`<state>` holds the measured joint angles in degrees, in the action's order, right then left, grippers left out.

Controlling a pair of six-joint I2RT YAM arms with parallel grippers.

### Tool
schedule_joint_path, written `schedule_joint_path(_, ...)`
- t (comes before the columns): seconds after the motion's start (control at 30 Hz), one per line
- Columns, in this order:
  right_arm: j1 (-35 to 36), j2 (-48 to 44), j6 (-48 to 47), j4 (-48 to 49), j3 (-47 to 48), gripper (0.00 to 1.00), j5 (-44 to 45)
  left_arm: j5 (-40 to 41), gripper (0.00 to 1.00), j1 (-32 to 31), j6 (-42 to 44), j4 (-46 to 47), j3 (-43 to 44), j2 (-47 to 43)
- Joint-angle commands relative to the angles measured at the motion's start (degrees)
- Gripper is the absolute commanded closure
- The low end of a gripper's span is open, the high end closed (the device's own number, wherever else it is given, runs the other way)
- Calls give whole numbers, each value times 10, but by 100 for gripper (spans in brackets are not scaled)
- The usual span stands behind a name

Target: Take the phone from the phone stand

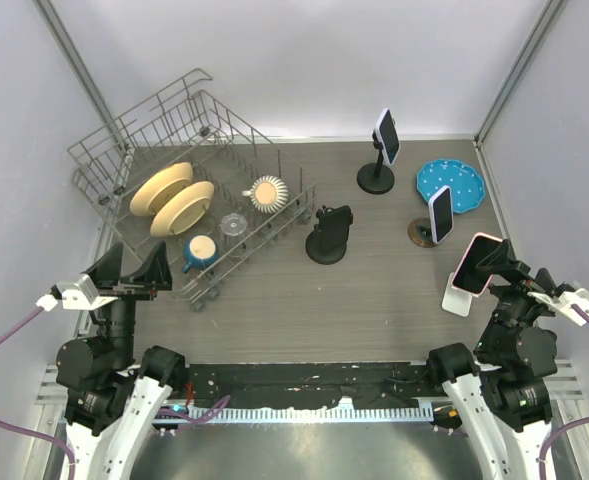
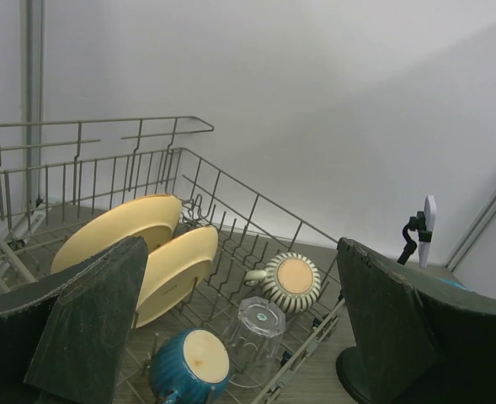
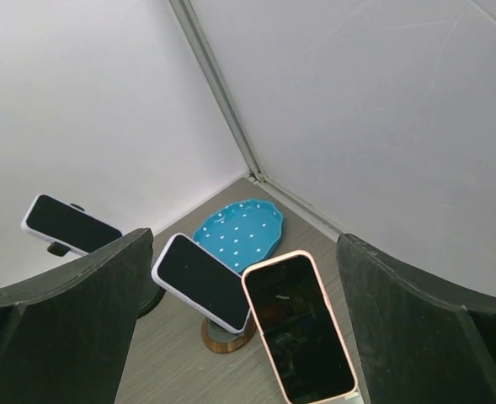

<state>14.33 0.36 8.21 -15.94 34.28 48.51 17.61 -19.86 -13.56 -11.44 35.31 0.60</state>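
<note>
Right end effector point(image 3: 243, 332), spread wide, beside pink-cased phone point(image 3: 302, 337) on white block stand point(image 1: 456, 300) at 4 o'clock; left end effector point(image 2: 239, 328), equally wide, at 8 o'clock

I'm looking into a robot test cell rather than a home. White panels point(image 1: 304, 60) are boxing in the wood-grain tabletop point(image 1: 374, 290), with metal frame posts point(image 1: 514, 70) rising at its far corners. A wire dish rack point(image 1: 154, 110) and phones point(image 1: 387, 135) on stands point(image 1: 376, 180) are sitting out like props, and cables point(image 1: 4, 335) are trailing from the arms point(image 1: 94, 375) bolted at the near edge.
</note>
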Motion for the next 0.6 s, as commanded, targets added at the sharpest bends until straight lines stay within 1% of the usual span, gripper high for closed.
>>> schedule_joint_path(0.0,-4,-2,35,-3,29,4,-38,-20,0,3,-10,7,3,-31)
schedule_joint_path(0.03,-3,-2,33,-3,30,4,-90,-22,0,3,-11,6,3,-31)
schedule_joint_path(0.1,-2,-1,23,6,30,4,-146,-28,0,3,-12,5,2,-31)
schedule_joint_path(0.13,-3,15,26,4,33,4,-188,-31,0,3,-12,5,3,-31)
schedule_joint_path(0.2,-3,40,38,-8,50,4,-230,-39,0,3,-14,1,3,-31)
schedule_joint_path(0.23,-3,78,42,-23,59,4,-249,-42,0,3,-14,-1,4,-31)
schedule_joint_path(0.27,-3,96,45,-32,69,4,-282,-44,0,3,-15,-5,4,-31)
schedule_joint_path(0.4,-3,199,81,-71,125,3,-330,-56,0,3,-18,-16,5,-31)
schedule_joint_path(0.43,-3,217,78,-74,129,3,-352,-59,0,3,-19,-19,7,-31)
schedule_joint_path(0.47,-3,254,76,-74,133,3,-397,-63,0,2,-20,-25,7,-31)
schedule_joint_path(0.53,-2,289,88,-73,143,3,-433,-71,0,2,-22,-37,11,-31)
schedule_joint_path(0.57,-3,321,94,-73,147,3,-445,-72,0,2,-22,-41,11,-31)
